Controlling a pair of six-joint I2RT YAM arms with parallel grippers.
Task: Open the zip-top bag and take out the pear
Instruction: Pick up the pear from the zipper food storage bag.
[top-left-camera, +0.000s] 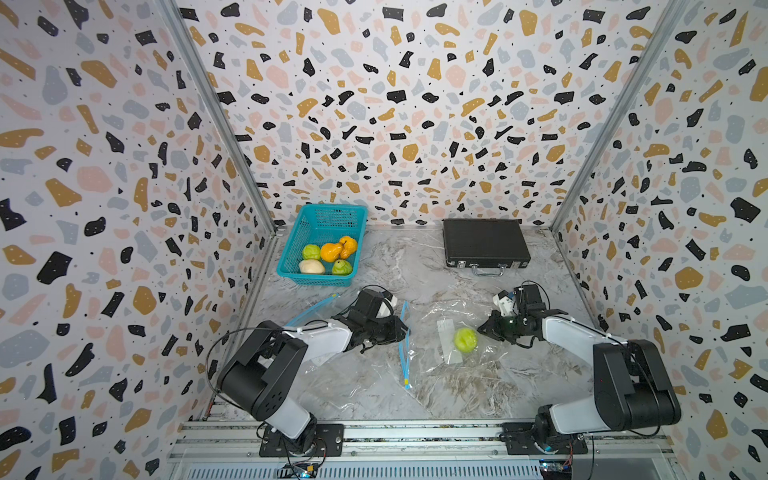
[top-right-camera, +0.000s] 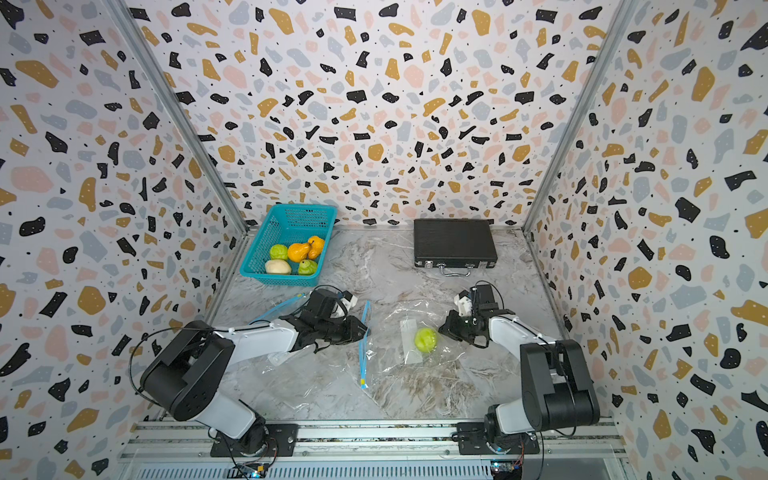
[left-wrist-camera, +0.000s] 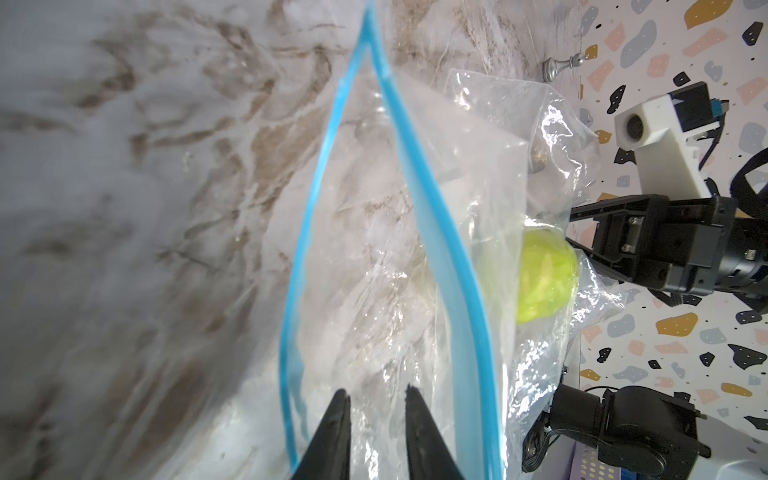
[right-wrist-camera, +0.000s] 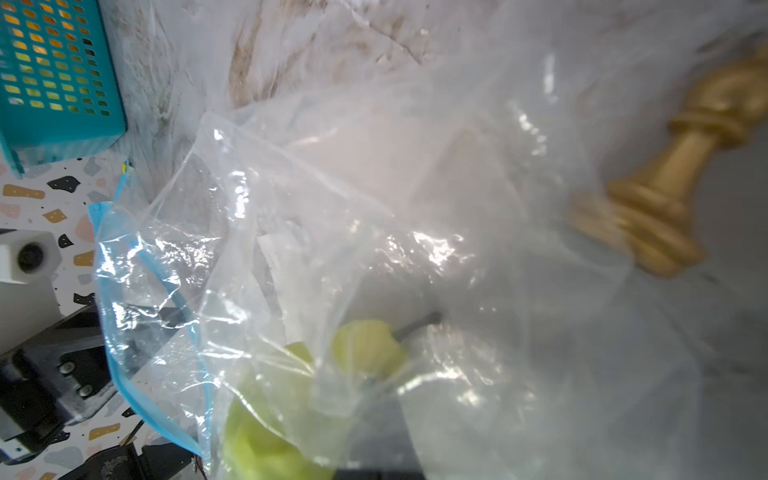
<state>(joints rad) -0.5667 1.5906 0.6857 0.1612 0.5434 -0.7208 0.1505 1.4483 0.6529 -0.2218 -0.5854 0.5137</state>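
The pear (top-left-camera: 465, 339) lies inside the clear bag (top-left-camera: 436, 374) on the table (top-left-camera: 415, 266), near its far end, where the right gripper (top-left-camera: 482, 328) sits closed against the film, while the left gripper (left-wrist-camera: 377, 392) has its jaws narrowly apart in the bag's open blue-edged mouth.

You've got a zip-top bag (top-left-camera: 449, 374) of clear, crinkled, glossy plastic with a smooth blue zip strip (left-wrist-camera: 449, 257), a smooth marble-look tabletop (top-left-camera: 415, 266), a perforated teal plastic basket (top-left-camera: 297, 241), and a matt black case (top-left-camera: 484, 243).
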